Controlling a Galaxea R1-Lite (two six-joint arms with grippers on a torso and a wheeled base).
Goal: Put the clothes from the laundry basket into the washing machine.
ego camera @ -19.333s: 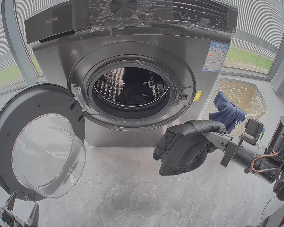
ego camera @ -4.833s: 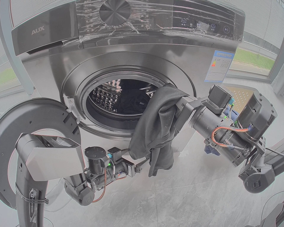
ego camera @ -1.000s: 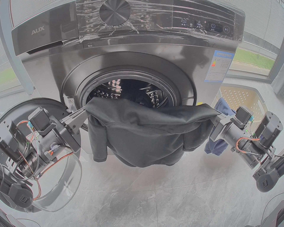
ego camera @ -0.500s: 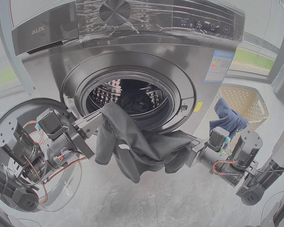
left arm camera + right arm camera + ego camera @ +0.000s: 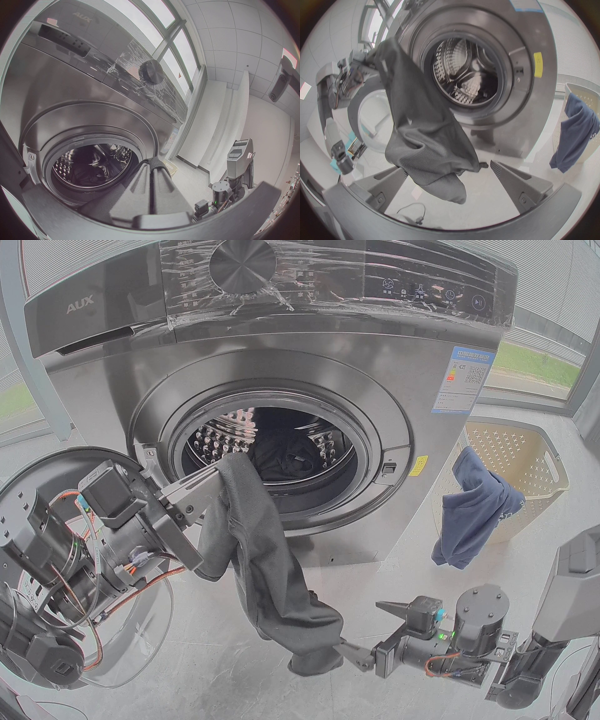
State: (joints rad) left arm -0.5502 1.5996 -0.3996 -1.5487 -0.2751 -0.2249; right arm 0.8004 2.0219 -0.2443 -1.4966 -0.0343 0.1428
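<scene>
Left end effector, pinching a dark garment just before the washing machine opening; the cloth hangs down; right end effector, spread, low beside its hem; blue garment draped over the laundry basket, far right.

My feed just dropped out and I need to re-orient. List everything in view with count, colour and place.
washing machine: one, silver-grey, straight ahead
door: one, grey with clear window, swung open on the left
dark garment: one, dark grey, hanging before the opening
black clothing: at least one piece, inside the drum
blue garment: one, navy, draped over the basket rim
laundry basket: one, beige, right of the machine
left hand: shut on the dark garment's top end
right hand: open, low by the garment's lower end
</scene>
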